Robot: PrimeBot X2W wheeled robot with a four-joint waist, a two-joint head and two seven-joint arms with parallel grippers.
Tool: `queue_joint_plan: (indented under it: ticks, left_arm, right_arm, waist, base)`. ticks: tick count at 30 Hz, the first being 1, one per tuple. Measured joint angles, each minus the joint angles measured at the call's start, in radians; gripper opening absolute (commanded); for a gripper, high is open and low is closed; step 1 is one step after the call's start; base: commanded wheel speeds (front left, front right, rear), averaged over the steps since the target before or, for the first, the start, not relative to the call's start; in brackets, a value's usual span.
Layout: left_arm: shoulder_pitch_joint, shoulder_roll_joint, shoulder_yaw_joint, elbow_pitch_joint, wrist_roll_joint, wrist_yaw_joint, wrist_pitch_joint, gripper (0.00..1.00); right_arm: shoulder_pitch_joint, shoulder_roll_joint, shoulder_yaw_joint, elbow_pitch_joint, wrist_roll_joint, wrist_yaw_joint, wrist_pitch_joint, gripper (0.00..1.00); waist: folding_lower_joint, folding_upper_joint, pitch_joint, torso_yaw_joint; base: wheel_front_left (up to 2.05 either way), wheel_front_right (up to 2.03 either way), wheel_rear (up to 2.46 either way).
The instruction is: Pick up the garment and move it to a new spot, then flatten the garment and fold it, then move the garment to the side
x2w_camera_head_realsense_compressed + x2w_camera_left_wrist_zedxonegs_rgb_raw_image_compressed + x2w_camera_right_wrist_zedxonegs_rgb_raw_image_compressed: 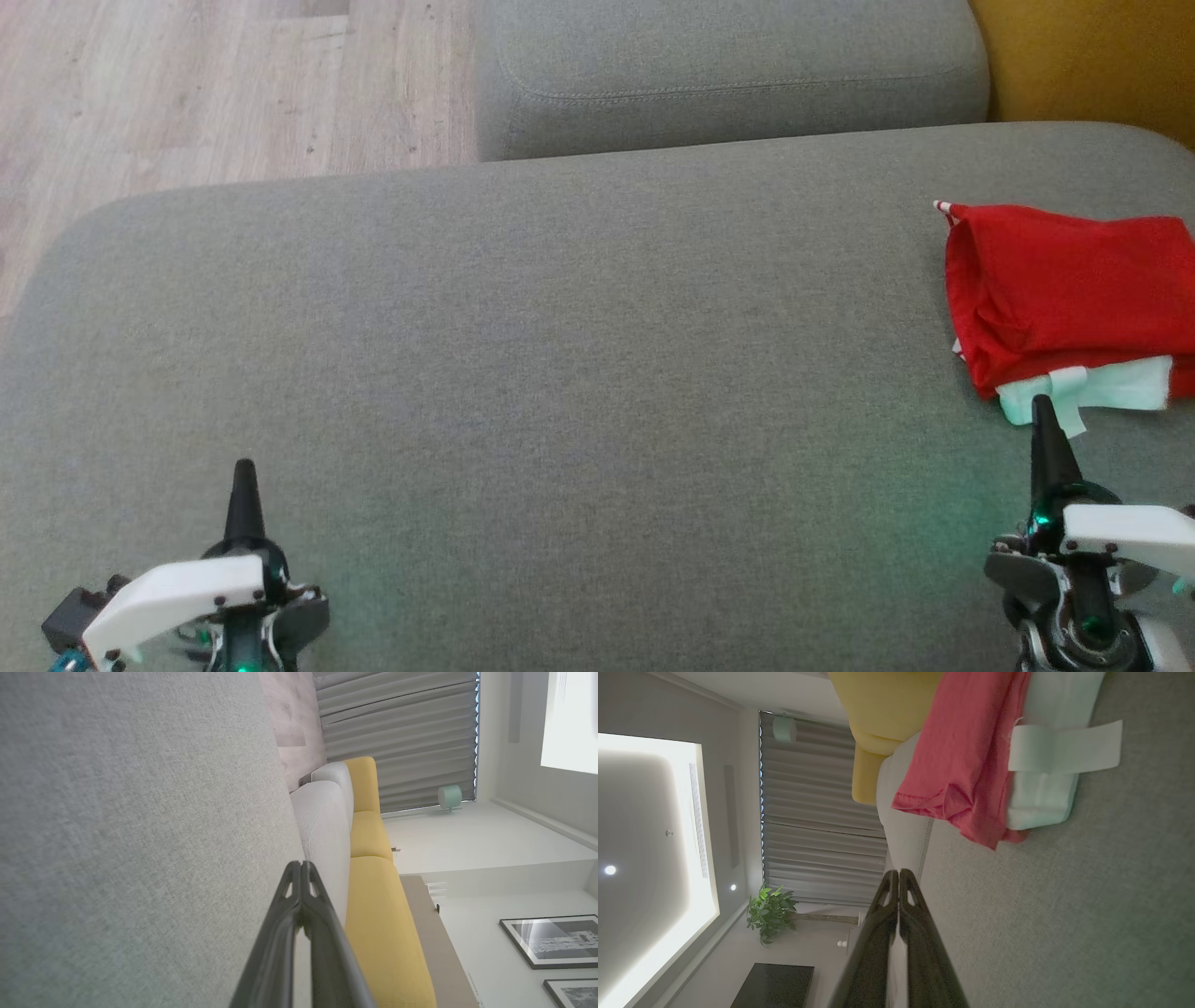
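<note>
Left pincer [244, 465], right pincer [1040, 402] closed; folded garment [1064, 280] near right.

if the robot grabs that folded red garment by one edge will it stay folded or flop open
Likely floppy: the red garment is thin cloth with soft wrinkled folds, so it probably sags and unfolds. Pushed, it may bunch rather than slide on the coarse grey cushion.

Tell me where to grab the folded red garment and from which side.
Probably pinch the stacked near edge of the red garment, where red layers overlie the pale panel, coming from the robot's side with the right gripper, now shut just short of it. The layers lie flat on the cushion, so a low approach catches all.
</note>
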Motion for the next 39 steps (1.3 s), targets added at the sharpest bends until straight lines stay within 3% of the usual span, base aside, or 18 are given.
queue_joint_plan:
  ticks: [19,39]
  left_arm:
    - [-0.003,-0.001,0.040,-0.008,-0.173,-0.026,0.049,0.00]
    - [-0.003,-0.001,0.043,-0.008,-0.173,-0.026,0.054,0.00]
  right_arm:
    - [0.000,0.000,-0.026,-0.014,0.194,0.000,0.050,0.00]
    - [0.000,0.000,-0.026,-0.016,0.195,0.000,0.050,0.00]
  waist:
    - [0.0000,0.0000,-0.002,0.005]
    - [0.0000,0.0000,-0.002,0.005]
  base:
    - [0.00,0.00,0.00]
    - [0.00,0.00,0.00]
